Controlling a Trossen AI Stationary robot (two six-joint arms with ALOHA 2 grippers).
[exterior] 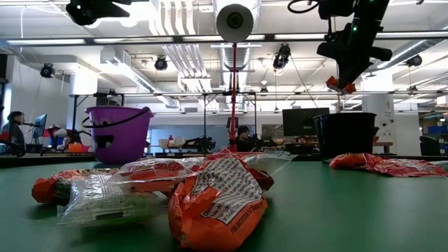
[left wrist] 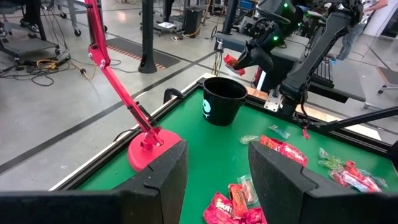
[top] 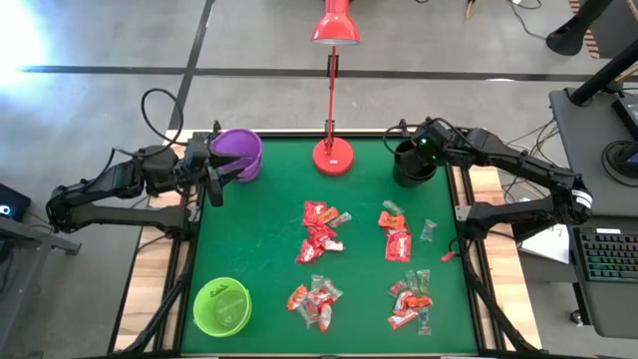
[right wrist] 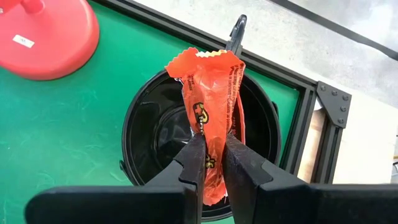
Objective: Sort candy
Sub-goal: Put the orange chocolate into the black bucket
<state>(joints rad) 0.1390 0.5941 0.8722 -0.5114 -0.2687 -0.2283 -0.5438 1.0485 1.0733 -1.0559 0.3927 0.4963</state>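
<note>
My right gripper (right wrist: 212, 146) is shut on an orange candy wrapper (right wrist: 211, 93) and hangs above the mouth of the black bucket (top: 412, 165) at the far right of the green mat. In the low view the candy (exterior: 341, 85) shows as a red bit under the gripper, clear above the bucket (exterior: 344, 133). My left gripper (left wrist: 217, 155) stands open with nothing between its fingers, next to the purple bucket (top: 237, 153) at the far left. Loose candy lies in piles (top: 321, 231) (top: 397, 237) (top: 314, 299) (top: 411, 297) on the mat. My right gripper pinches the orange wrapper between its two fingers around its middle (right wrist: 211, 134). The crimped free end (right wrist: 202, 59) sticks out past the fingertips. The fingers slant down from above, and the wrapper lies along them. The candy is lifted clear over the black bucket's opening.
A red lamp stands on its round base (top: 332, 156) at the far middle, its pole rising over the far edge. A green bucket (top: 221, 306) sits at the near left. The mat between the left buckets and the candy piles is bare.
</note>
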